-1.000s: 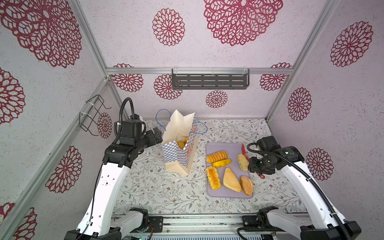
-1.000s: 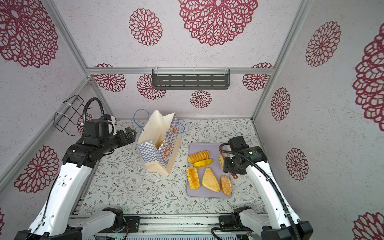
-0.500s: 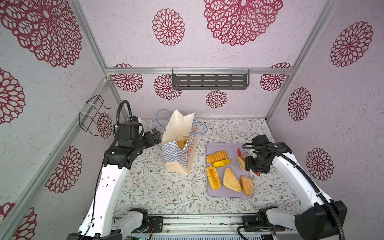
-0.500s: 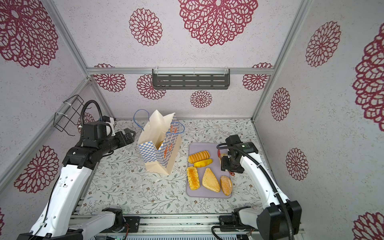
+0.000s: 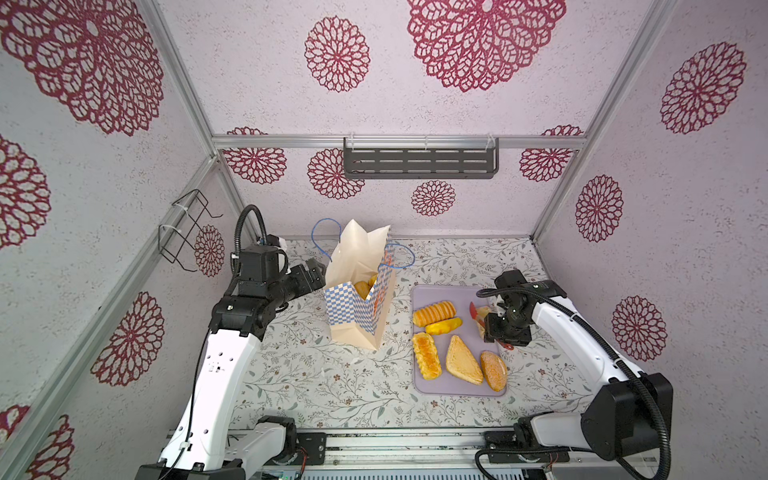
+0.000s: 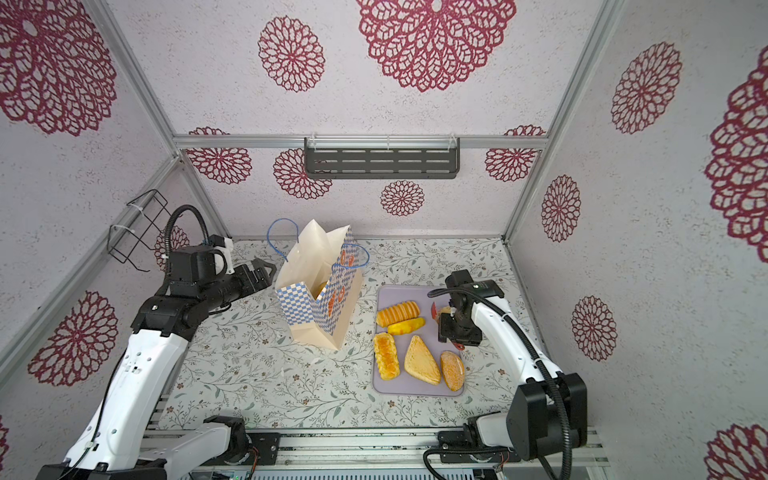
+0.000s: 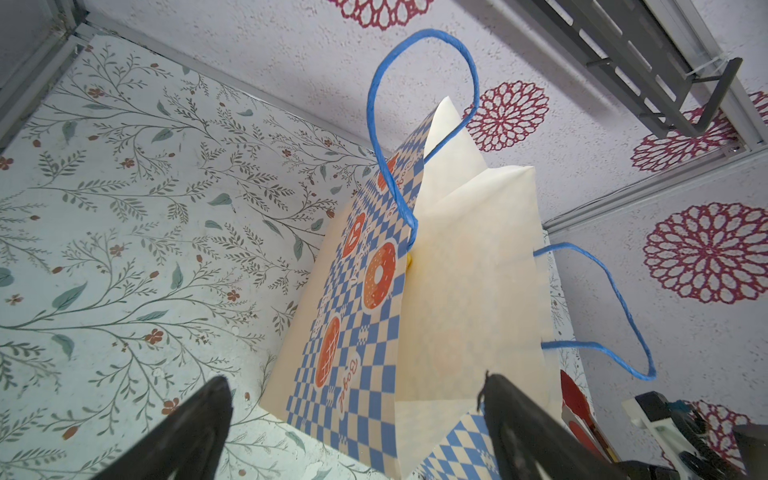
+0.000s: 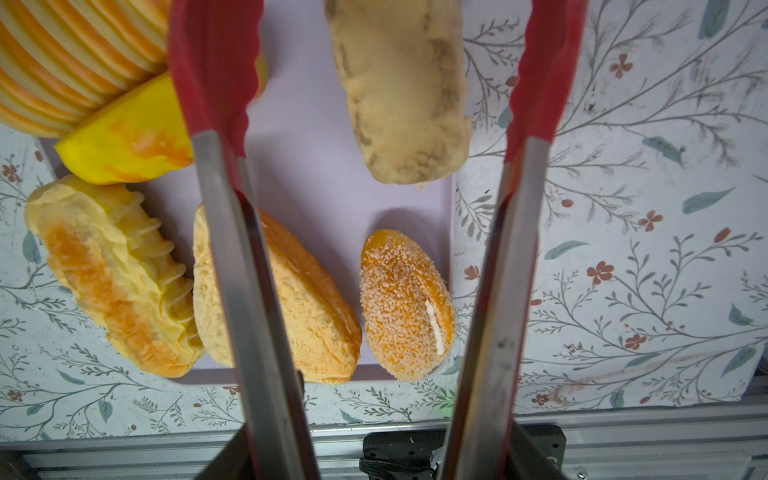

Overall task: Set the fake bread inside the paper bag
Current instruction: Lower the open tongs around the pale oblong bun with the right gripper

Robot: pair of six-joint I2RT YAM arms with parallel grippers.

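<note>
Fake bread (image 5: 461, 359) noted on lilac tray (image 5: 440, 389), some in paper bag (image 5: 357, 307); pale loaf (image 8: 399, 91) bracketed, untouched, by spread red tongs (image 8: 220, 199) clamped in right gripper (image 5: 498, 332); judged light, glossy, slip-prone, best pinched mid-length; left gripper (image 7: 353, 379) found wide open beside bag.

The left arm (image 5: 220, 374) and right arm (image 5: 582, 349) have white shells with black joints and wrists. A ribbed black hose (image 5: 237, 241) loops above the left arm; another hose (image 5: 602, 345) runs along the right. Small holes dot the left shell.
</note>
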